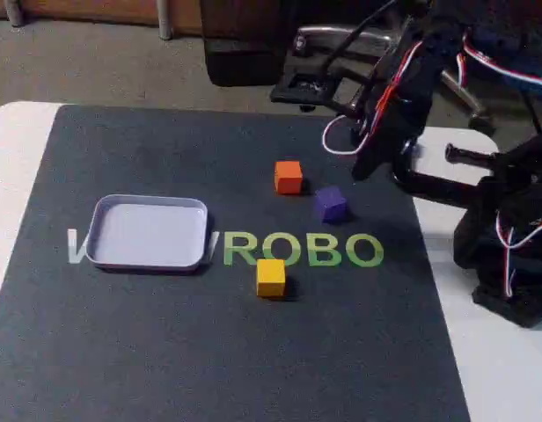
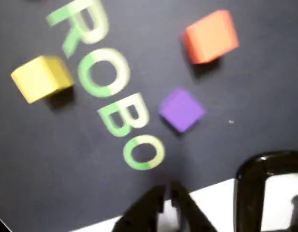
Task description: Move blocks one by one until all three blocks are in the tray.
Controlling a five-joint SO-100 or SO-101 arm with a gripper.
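On the left of the dark mat (image 1: 165,352) in the fixed view sits the tray (image 1: 108,255), white and bare, so by my reading the first transfer is not yet done. Right of it, near the front, the yellow block (image 1: 271,278) rests just below the green lettering (image 1: 302,250); farther back and to the right stand the orange block (image 1: 289,177) and then the purple block (image 1: 331,205), near each other but apart. All three lie clear of the mat's edges. At the far right the gripper (image 1: 363,167) hangs above the mat, beyond the purple block; in the wrist view its fingertips (image 2: 164,199) look nearly together with nothing between them. The next move likely calls for spreading the jaws and descending on one block, the purple being closest. Open mat lies between blocks and tray, leaving an unobstructed leftward path; a black clamp (image 1: 429,186) flanks the arm's right.
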